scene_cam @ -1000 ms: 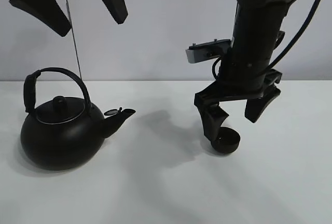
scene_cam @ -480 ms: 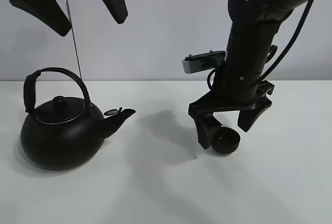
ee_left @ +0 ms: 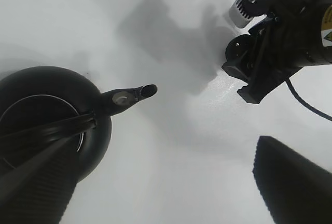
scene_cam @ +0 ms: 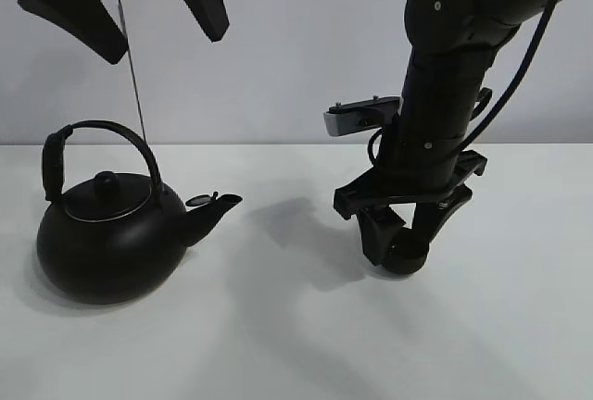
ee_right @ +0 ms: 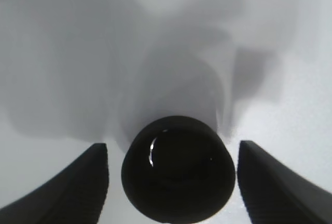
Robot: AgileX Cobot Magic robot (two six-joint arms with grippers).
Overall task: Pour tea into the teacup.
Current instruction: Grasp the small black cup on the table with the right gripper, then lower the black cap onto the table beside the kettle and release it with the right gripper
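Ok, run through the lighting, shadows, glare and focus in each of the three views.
Exterior high view: soft, even light, sharp focus, only pale diffuse shadows on the white table beside the kettle. Left wrist view: the spout is crisp, the near fingers are dark blurs. Right wrist view: one small glint inside the glossy teacup, grey soft-edged shadows beyond it.

Glossy teacup (kettle matt)

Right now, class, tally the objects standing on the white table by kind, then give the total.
Kettle: 1
Teacup: 1
Total: 2
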